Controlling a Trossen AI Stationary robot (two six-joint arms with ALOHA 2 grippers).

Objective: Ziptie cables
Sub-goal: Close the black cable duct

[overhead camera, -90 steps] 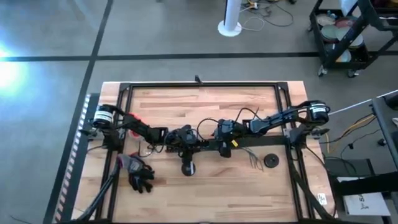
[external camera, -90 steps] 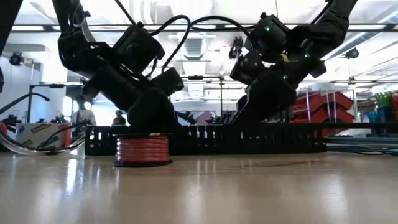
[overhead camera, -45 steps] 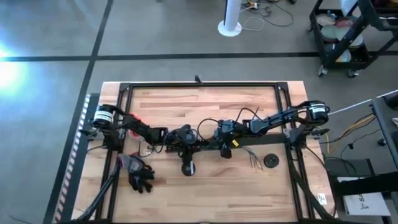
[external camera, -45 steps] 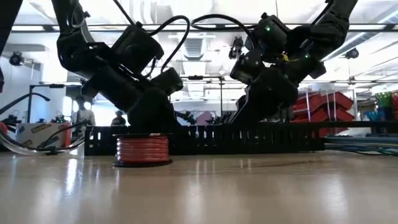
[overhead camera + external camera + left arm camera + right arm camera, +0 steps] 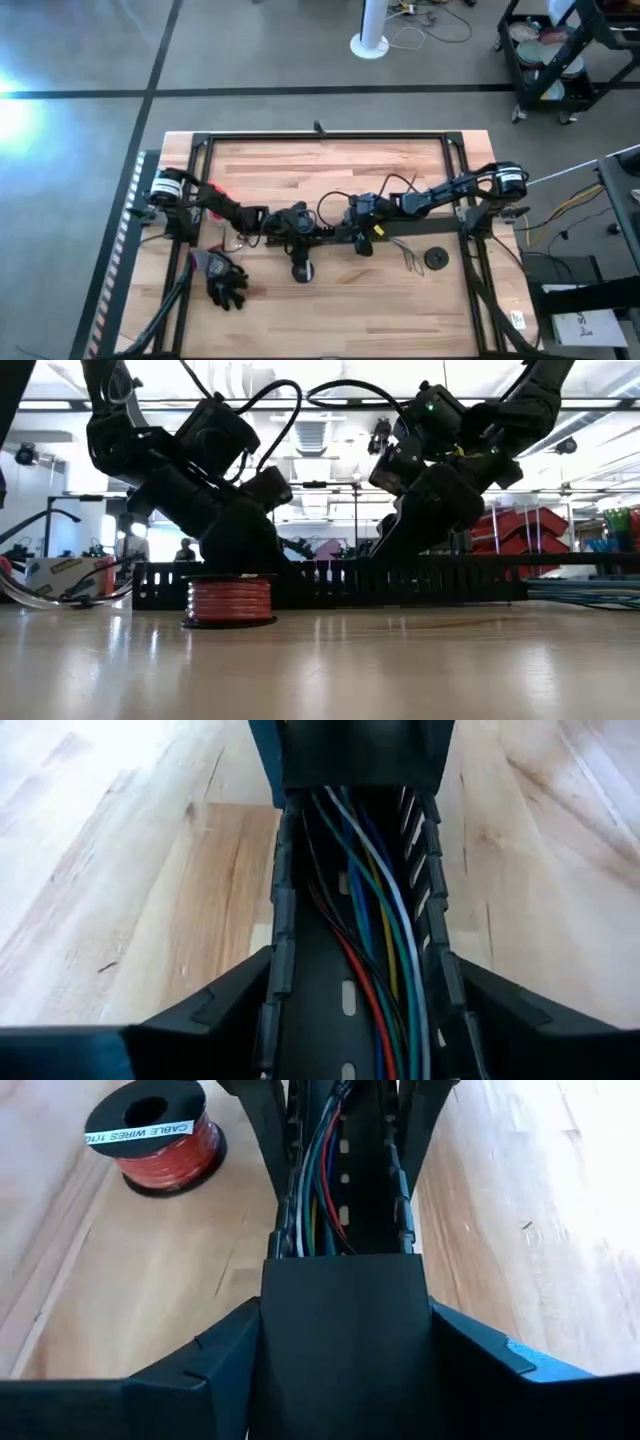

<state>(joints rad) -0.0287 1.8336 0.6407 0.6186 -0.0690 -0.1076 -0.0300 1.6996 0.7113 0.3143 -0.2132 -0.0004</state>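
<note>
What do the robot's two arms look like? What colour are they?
Both arms are dark black and chunky, with black cables looping over them. The left arm has a red patch near its base, and the right arm wears a small yellow mark near its wrist. Each has a silvery round joint at the table's edge.

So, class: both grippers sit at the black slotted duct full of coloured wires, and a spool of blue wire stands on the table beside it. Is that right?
Not quite. The spool holds red wire, not blue, as the right wrist view shows. The rest stands: the left gripper and the right gripper sit at the black slotted duct, which is full of coloured wires.
</note>
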